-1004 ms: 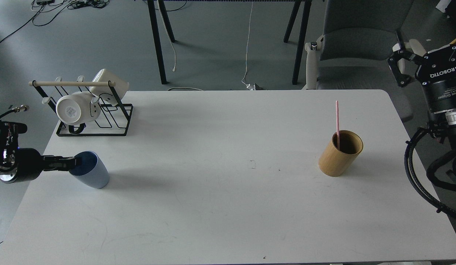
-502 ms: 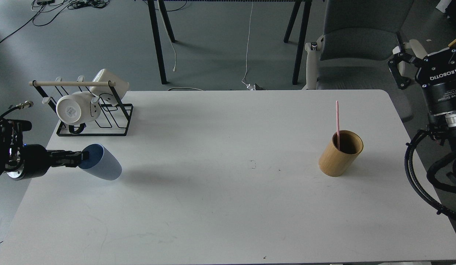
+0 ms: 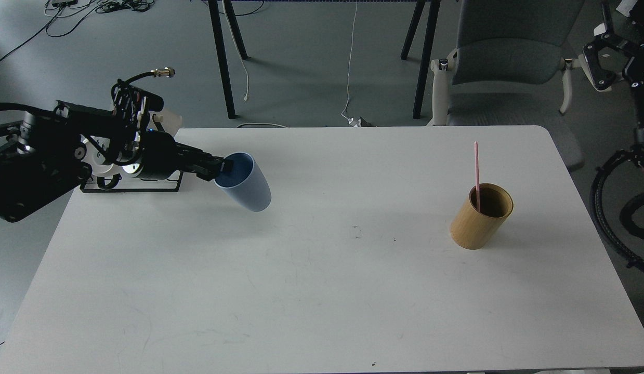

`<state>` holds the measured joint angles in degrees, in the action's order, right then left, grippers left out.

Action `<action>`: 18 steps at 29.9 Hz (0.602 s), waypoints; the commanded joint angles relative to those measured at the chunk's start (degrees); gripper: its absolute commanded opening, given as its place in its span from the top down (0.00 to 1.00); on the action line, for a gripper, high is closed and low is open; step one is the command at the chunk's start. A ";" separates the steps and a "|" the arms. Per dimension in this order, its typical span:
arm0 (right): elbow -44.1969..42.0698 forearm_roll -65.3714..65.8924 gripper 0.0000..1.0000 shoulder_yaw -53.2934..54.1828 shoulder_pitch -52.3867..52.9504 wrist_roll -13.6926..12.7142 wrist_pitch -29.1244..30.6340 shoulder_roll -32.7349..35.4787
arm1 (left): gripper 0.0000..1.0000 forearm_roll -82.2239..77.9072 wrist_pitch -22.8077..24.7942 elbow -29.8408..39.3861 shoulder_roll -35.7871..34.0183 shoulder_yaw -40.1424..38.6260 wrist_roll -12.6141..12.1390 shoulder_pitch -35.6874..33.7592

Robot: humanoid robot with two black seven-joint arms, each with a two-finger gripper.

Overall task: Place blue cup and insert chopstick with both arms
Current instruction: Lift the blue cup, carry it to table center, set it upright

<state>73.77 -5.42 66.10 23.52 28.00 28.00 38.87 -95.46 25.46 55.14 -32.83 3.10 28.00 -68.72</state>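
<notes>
fingers (image 3: pixel 218 169) pinch tilted blue cup (image 3: pixel 247 183) (mouth leftward).

Cup (image 3: pixel 246 183): small, pale blue, darker blue inside, no handle. It is tipped over to the side, its open mouth facing left, its narrow bottom pointing down and right. It is up off the white top, on the left half.

Chopstick (image 3: pixel 476 169): one thin pink stick. It stands almost straight up, far to the right of the cup.
</notes>
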 commanded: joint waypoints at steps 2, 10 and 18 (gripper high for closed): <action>-1.26 -0.12 0.01 -0.10 0.12 0.00 0.00 -0.02 | 0.96 -0.08 -0.23 -6.86 12.23 9.54 0.00 -4.58; -1.43 -0.20 0.01 -0.01 0.03 0.00 0.00 -0.63 | 0.96 -0.08 -0.23 -13.90 24.81 10.61 0.00 -4.66; -1.43 -0.38 0.01 0.78 -0.41 0.00 0.00 -0.28 | 0.96 -0.16 -0.41 -19.09 31.33 11.75 0.00 -4.23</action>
<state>72.38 -5.70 66.59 23.27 28.00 28.00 38.30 -95.59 25.10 37.49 -3.23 14.78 28.00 -73.34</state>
